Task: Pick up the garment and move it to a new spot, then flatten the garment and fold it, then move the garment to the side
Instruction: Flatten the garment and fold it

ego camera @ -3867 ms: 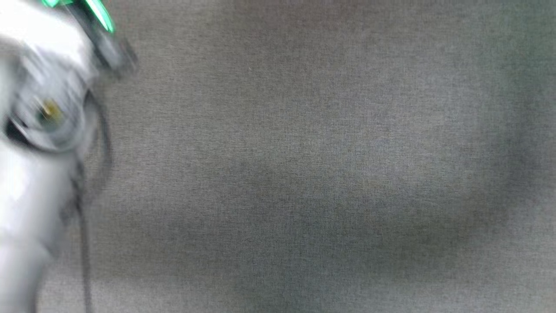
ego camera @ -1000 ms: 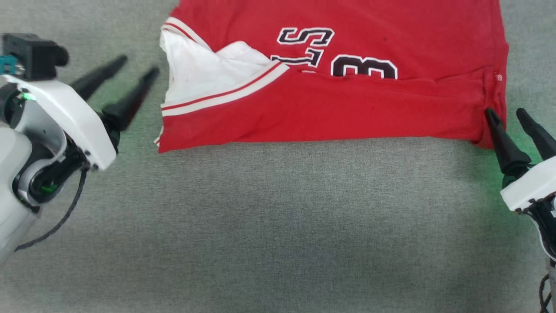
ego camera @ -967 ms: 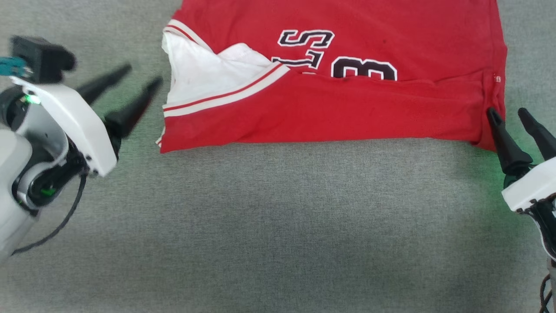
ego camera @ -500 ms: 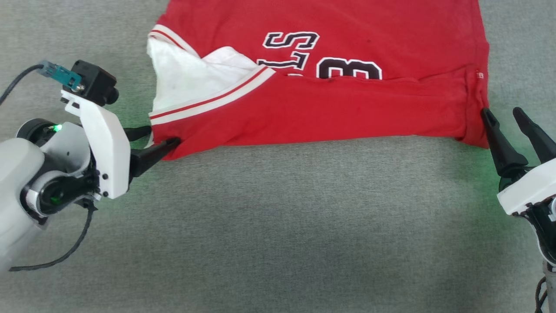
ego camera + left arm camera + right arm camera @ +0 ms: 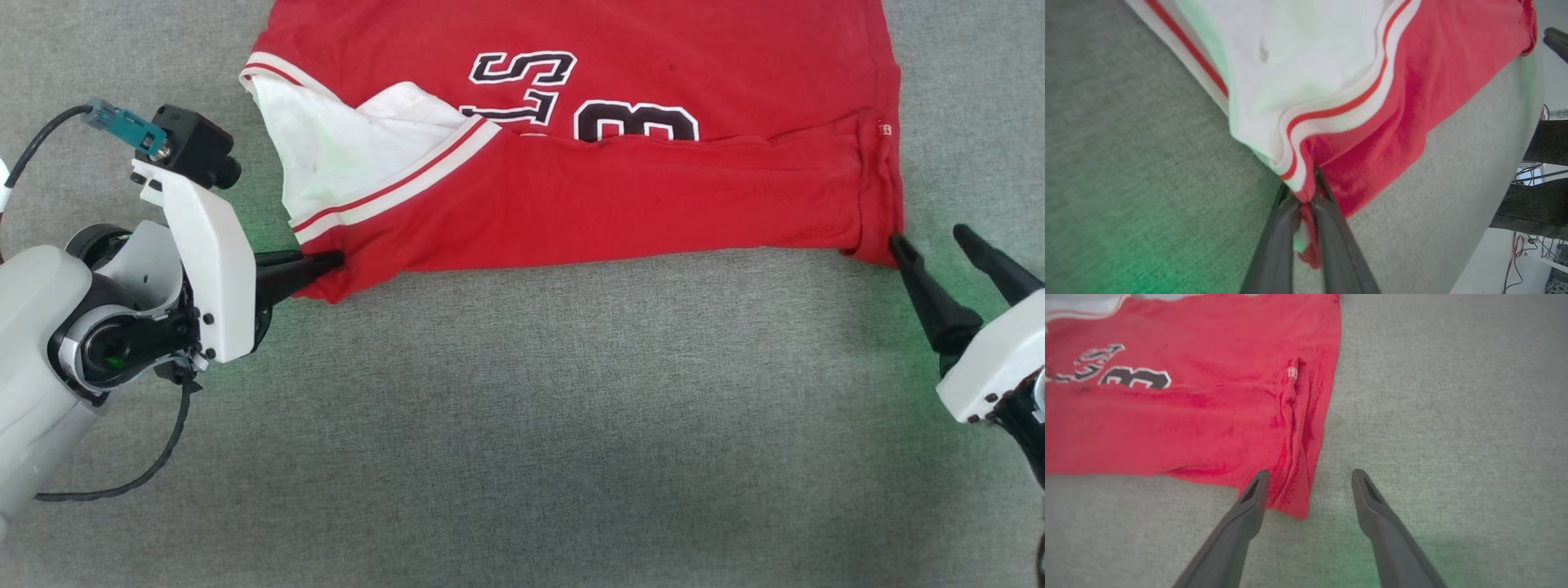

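The garment (image 5: 620, 188) is a red T-shirt with a white sleeve and black block letters, lying folded across the top of the grey cloth surface. My left gripper (image 5: 331, 263) is shut on its near left corner, where the striped trim meets the red hem (image 5: 1306, 192). At the near right corner my right gripper (image 5: 927, 238) stands open, and in the right wrist view that gripper (image 5: 1308, 477) has the red corner (image 5: 1294, 498) lying between its two fingers, the left fingertip (image 5: 1259, 482) over the cloth.
A grey fabric surface (image 5: 531, 425) stretches under and in front of the shirt. The left arm's white wrist and black cable (image 5: 122, 482) lie at the lower left. Dark stands and wires (image 5: 1543, 196) show beyond the surface's edge in the left wrist view.
My left gripper swung in from the left, reached the shirt's near left corner and shut on it. The right gripper opened and is now at the right corner. The camera shifted slightly.
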